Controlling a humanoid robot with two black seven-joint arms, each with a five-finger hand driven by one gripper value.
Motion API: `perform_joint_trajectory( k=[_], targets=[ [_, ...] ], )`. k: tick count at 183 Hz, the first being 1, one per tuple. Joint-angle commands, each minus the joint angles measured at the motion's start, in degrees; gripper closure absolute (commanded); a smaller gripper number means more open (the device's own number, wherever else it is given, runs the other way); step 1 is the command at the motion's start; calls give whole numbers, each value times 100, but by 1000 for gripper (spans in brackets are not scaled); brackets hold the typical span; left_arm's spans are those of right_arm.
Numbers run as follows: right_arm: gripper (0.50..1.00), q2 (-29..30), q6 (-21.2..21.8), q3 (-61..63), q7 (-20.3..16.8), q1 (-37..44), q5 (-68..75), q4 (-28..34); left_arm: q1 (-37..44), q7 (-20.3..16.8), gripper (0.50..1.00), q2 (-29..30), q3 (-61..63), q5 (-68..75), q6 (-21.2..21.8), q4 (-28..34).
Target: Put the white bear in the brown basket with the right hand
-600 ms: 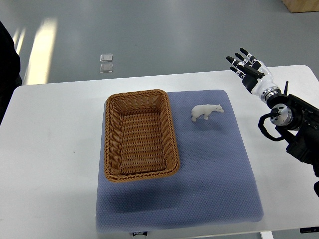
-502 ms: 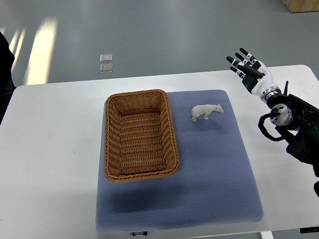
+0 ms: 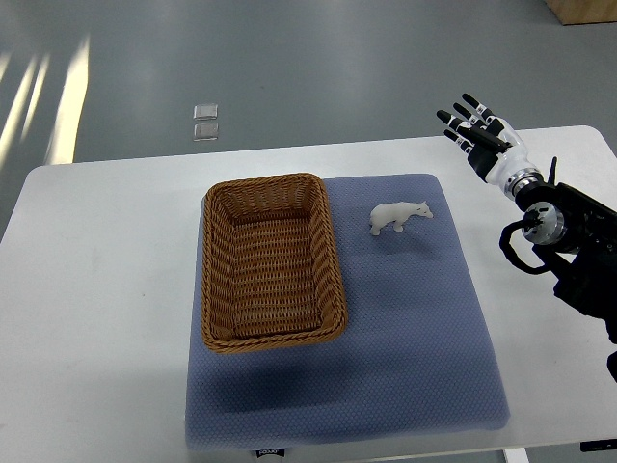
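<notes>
Table: a white table [image 3: 106,289] filled most of the view, and the right hand hung over its far right corner.
Mat: a blue-grey mat [image 3: 405,328] lay on the table, its far right corner near the hand, the rest spreading off to the hand's left and toward the robot.
Basket: the brown basket [image 3: 271,260] sat on the mat's left part, well apart from the hand, out beyond the bear; nothing showed inside it.
Arm: the black right arm [image 3: 569,241] came in from the right edge, the hand at its far end.
Hand: and there was the right hand [image 3: 479,137], fingers [image 3: 451,118] spread wide and straight, gripping nothing at all.
Bear: the white bear [image 3: 398,215] stood on its feet on the mat, to the hand's left and a little closer to the robot, between hand and basket, touching neither.
Floor squares: two small pale squares [image 3: 204,122] lay on the grey floor past the table, far off to the hand's left.
</notes>
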Motion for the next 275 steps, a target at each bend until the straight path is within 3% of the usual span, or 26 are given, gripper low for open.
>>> perform_joint_trajectory(
  k=[1,275],
  targets=[
    [568,0,15,-4,9,-1,-1,-9,0,0,500,0,-6,1,0,9],
    [568,9,-20,13,44,25,-45,-9,0,0,500,0,3,1,0,0]
  ],
)
